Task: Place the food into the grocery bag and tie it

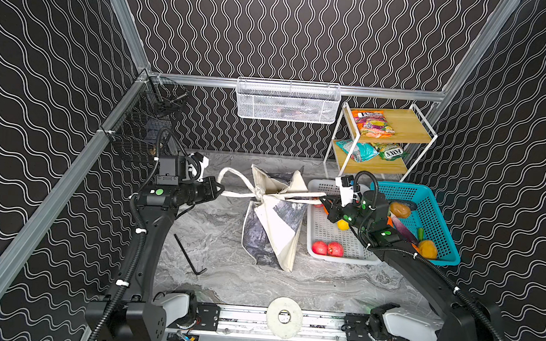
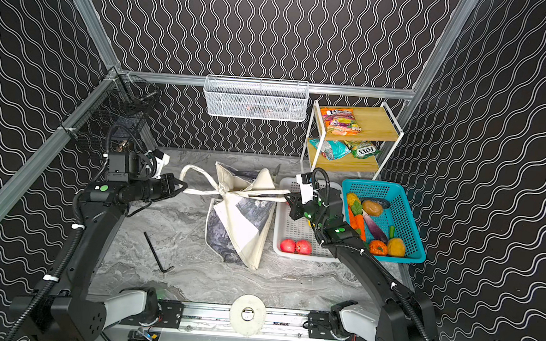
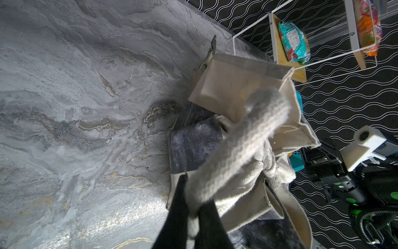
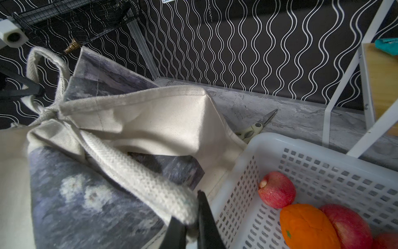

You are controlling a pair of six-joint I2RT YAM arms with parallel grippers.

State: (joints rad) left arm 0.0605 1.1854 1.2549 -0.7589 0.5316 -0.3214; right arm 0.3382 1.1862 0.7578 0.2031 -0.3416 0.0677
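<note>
While the bag (image 1: 274, 224) stands upright at mid-table (image 1: 290, 284), its two handles meet in a knot (image 1: 258, 196) above it. Left gripper (image 1: 221, 187) is clenched on the left handle (image 1: 237, 194), and right gripper (image 1: 322, 199) on the right handle (image 1: 306, 194). Only the right strap is taut. Apples (image 1: 335, 248) sit in the white basket (image 1: 308, 233) beside the bag.

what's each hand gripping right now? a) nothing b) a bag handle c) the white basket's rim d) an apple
b: the left hand and the right hand are each shut on a cream handle of the bag.
</note>
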